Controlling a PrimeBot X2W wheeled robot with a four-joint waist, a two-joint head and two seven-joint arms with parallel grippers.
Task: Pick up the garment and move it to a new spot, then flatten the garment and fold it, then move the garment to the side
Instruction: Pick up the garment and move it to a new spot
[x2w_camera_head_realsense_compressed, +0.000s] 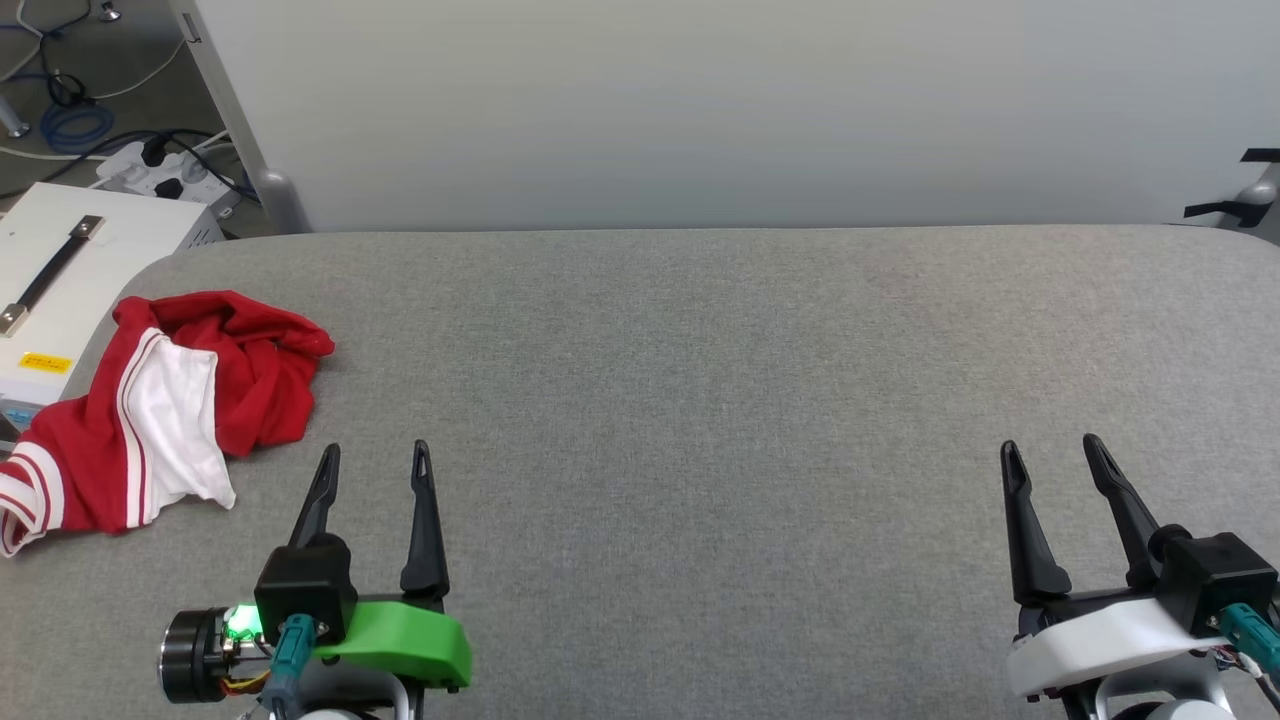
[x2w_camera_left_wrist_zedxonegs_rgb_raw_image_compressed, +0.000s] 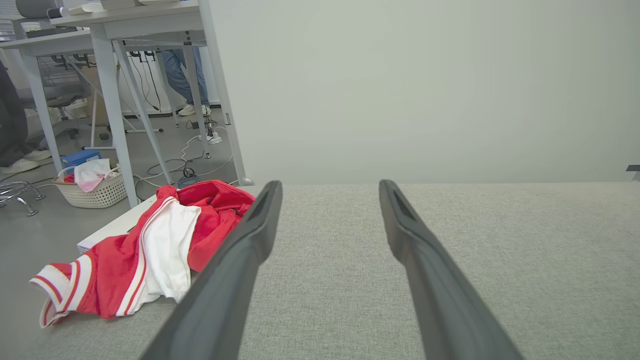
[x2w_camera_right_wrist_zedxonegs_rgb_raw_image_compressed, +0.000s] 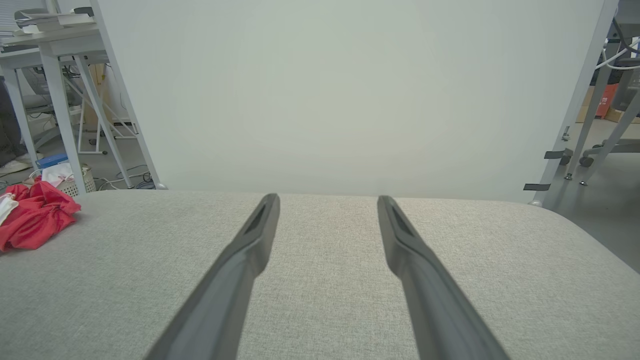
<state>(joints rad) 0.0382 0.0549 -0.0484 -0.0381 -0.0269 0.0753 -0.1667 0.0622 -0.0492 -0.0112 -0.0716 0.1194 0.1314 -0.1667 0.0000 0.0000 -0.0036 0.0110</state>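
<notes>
Two sets of jaws stand spread wide and empty. The left gripper (x2w_camera_head_realsense_compressed: 375, 450) and right gripper (x2w_camera_head_realsense_compressed: 1050, 445) hover well above the near edge of the grey fabric-covered worktop (x2w_camera_head_realsense_compressed: 700, 380), apparently a ready pose ahead of the first pick-up. The crumpled red jersey T-shirt with white sleeve and red-white striped trim (x2w_camera_head_realsense_compressed: 250, 380) lies heaped at the worktop's left edge, seemingly spilling a little over the side. It is near the left gripper and well apart from the right, so the left arm looks the natural one to reach it.
</notes>
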